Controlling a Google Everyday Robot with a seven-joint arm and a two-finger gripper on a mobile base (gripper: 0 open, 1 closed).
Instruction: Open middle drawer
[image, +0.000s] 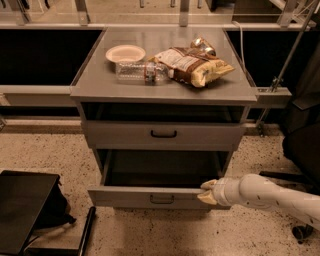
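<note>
The middle drawer (125, 198) is the lower grey front with a small black bar handle (162, 199). It stands pulled out from the cabinet, and its dark inside shows behind the front. My gripper (206, 192) reaches in from the right on a white arm (270, 196). It sits at the right end of this drawer's front, with one cream finger (208, 185) on the top rim and the other on the face, gripping the front.
The drawer above (120, 135) also stands slightly out. On the cabinet top (90, 85) lie a paper bowl (125, 52), a plastic bottle (142, 71), a chip bag (192, 65) and a can (202, 45). A black case (22, 207) lies on the floor at left, and a chair base (300, 230) at right.
</note>
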